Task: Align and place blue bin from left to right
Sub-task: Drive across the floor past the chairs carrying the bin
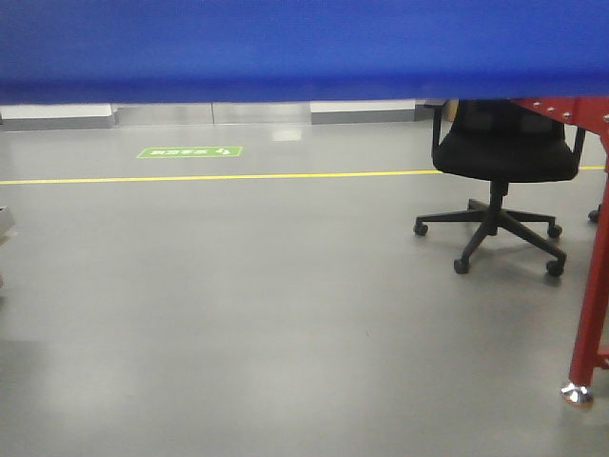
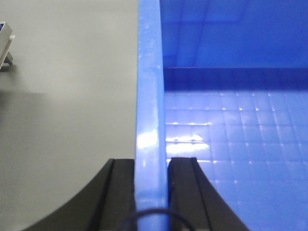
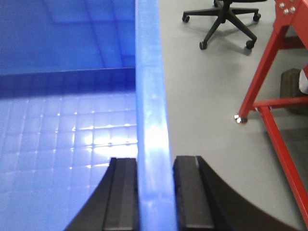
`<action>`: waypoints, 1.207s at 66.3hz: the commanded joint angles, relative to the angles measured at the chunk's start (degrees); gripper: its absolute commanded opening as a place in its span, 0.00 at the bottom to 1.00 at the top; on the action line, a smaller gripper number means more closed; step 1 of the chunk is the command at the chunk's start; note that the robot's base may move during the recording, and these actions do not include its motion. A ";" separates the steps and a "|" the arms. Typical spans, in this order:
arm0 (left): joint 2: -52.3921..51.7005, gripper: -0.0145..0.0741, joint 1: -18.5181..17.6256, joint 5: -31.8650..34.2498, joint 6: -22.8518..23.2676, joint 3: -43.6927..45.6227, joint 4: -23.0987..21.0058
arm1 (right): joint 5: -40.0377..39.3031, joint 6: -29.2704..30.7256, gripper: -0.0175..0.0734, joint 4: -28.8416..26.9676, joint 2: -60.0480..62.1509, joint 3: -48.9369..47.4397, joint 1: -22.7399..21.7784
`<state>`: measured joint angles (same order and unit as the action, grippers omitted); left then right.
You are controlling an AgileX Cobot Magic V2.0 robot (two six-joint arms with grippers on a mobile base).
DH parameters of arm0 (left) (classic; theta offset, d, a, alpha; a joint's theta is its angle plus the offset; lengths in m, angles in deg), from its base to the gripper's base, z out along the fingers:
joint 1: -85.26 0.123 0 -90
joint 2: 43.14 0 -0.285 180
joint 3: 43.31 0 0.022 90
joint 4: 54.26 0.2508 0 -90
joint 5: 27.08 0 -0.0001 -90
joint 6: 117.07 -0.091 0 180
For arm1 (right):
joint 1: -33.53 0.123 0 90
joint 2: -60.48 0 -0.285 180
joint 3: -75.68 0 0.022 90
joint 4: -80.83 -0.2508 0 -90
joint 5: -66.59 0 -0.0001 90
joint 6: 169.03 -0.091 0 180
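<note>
The large mid-blue plastic bin hangs between the two arms. In the front view its smooth wall fills the whole top band from edge to edge, and the grey floor shows beneath its lower edge.

The left end effector is clamped on the bin's left wall. One black finger lies outside the rim and the other inside, both pressed against the plastic. The right end effector grips the right wall the same way, with its outer finger on the floor side. Both wrist views look along the rim to the far wall and down onto the glossy gridded bottom of the bin.

Left of the bin the floor lies bare, apart from a small metallic object at the picture's left edge. To the right the room is tighter. A red metal frame stands near the right wall, its foot resting on the floor. Beyond it is a black office chair on castors.

Ahead, a yellow line crosses the floor, with a green floor label just behind it. The floor between the bin and that line is open.
</note>
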<state>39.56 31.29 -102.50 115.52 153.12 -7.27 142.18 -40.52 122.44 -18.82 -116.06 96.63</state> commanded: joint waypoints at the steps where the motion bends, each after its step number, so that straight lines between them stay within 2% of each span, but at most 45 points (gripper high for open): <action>1: 0.27 0.04 -1.01 5.45 0.52 0.66 -2.37 | -16.10 -0.05 0.10 -1.25 -0.53 -0.54 1.01; 80: 0.27 0.04 -1.01 5.45 0.52 0.66 -1.43 | -16.10 -0.05 0.10 -1.25 -0.53 -0.54 1.01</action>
<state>39.63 31.29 -102.50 115.52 153.12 -6.70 142.18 -40.52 122.52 -18.82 -116.06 96.63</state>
